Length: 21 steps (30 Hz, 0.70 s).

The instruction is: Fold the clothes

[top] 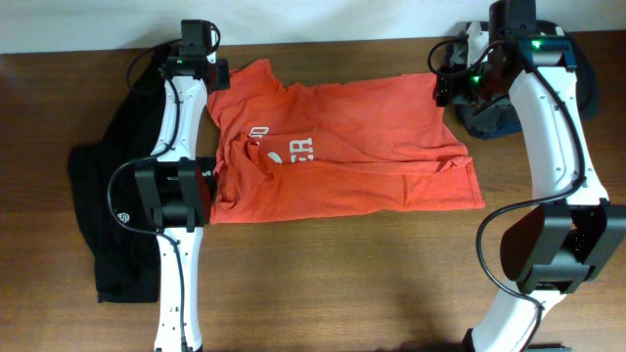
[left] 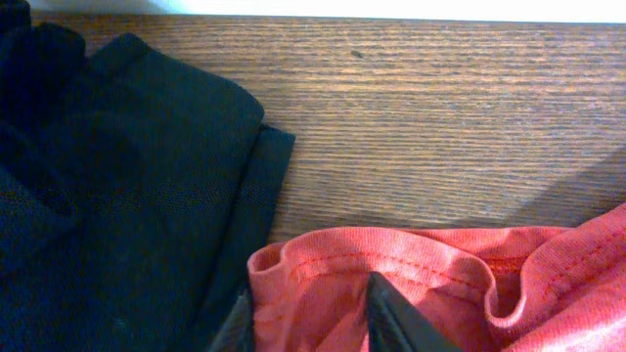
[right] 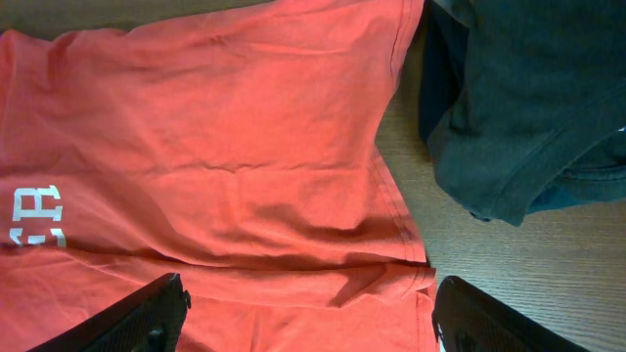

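Orange-red T-shirt [top: 362, 147] [left: 548, 284] [right: 215, 147] lay spread flat across the middle of the wooden table [top: 342, 274]. Black garments [top: 108, 215] [left: 117, 196] lay at its left and a dark crumpled garment [top: 489, 122] [right: 528, 98] at its far right corner. The left arm stretched along the shirt's left edge, with the left gripper [top: 201, 61] [left: 313, 323] at the sleeve. Its jaws stood half-closed with the hem bunched between them; whether they gripped it could not be told. The right arm bent inward, and the right gripper [top: 455, 83] [right: 308, 318] hung over the shirt's hem with its jaws wide apart.

We see brown wood-grain table [top: 342, 284]: orange-red short-sleeved T-shirt [top: 372, 156] flat at centre, black garment [top: 108, 225] at left, dark grey-blue garment [top: 489, 122] far right.
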Available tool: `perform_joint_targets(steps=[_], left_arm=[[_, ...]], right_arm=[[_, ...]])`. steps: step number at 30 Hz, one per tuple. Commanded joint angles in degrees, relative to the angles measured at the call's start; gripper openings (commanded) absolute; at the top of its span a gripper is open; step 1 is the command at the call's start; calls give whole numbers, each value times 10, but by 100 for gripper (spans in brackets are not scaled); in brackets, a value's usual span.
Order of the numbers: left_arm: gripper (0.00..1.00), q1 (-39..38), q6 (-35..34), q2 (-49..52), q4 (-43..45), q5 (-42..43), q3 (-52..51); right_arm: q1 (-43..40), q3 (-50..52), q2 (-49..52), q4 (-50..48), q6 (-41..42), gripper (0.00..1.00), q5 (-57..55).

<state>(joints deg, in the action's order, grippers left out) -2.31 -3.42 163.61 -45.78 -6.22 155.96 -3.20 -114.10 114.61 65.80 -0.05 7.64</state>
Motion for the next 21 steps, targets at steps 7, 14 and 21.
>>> perform_joint_targets(steps=[7,14,21], left_arm=[[2,0,4,9,1,3,9],[1,0,2,8,-55,4,99],[1,-6,2,-15,-217,10,240]], right_arm=[[3,-12,2,0,-2,86,3],[3,-12,2,-5,-2,86,3],[3,-12,11,-64,-2,85,3]])
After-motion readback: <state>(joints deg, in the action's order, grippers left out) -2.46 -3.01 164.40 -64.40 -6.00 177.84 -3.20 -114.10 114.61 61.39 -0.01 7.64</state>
